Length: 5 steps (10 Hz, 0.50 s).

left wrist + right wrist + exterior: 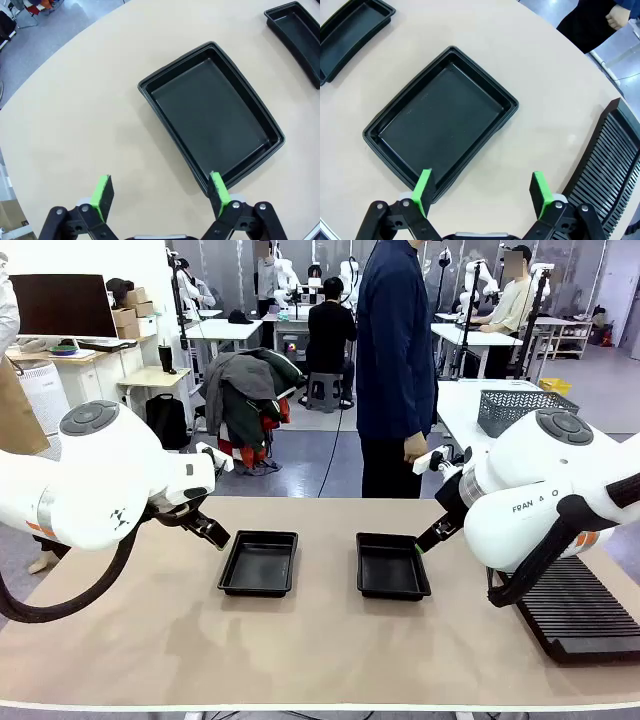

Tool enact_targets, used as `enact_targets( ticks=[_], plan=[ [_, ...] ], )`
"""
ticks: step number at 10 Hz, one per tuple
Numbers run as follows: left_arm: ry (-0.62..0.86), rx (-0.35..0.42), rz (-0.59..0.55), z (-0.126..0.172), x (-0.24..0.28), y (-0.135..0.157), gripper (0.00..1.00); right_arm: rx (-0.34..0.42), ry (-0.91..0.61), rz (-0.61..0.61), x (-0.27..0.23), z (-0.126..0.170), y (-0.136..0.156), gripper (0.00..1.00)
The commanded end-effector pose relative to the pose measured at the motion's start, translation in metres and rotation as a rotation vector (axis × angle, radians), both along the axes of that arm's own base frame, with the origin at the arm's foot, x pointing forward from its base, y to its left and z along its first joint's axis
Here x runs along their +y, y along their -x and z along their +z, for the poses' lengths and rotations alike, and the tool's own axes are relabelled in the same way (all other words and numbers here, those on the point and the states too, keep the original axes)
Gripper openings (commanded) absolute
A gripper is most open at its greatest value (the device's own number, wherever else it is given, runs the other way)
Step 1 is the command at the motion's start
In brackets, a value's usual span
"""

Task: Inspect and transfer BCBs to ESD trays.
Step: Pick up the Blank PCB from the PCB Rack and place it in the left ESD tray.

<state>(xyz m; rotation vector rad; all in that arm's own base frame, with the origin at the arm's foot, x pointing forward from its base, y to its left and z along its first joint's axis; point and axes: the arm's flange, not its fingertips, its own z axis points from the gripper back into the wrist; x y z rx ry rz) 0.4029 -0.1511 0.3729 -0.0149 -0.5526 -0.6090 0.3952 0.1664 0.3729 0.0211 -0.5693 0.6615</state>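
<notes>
Two empty black ESD trays lie side by side at mid-table, the left tray (259,563) and the right tray (392,566). No BCBs are in view. My left gripper (216,536) hovers just left of the left tray, open with nothing between its fingers. From the left wrist, that gripper (160,192) stands over the bare table at the near corner of the left tray (210,112). My right gripper (427,540) hangs open and empty by the right tray's right edge. Seen from the right wrist, it (481,190) sits over the corner of the right tray (440,120).
A long black ribbed rack (580,610) lies at the table's right front, also in the right wrist view (615,165). A person in a dark coat (395,360) stands at the far side, one hand (415,447) hanging down. A grey basket (520,408) stands on a side table.
</notes>
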Motion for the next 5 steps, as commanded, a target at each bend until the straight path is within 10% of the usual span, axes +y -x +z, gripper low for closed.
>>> enact_targets(
  ticks=[1, 5],
  plan=[
    [0.0, 0.0, 0.0, -0.0001, 0.0, 0.0001, 1.0, 0.0, 0.0, 0.0, 0.0, 0.0, 0.0, 1.0],
    [0.0, 0.0, 0.0, -0.0001, 0.0, 0.0001, 1.0, 0.0, 0.0, 0.0, 0.0, 0.0, 0.0, 1.0]
  ],
)
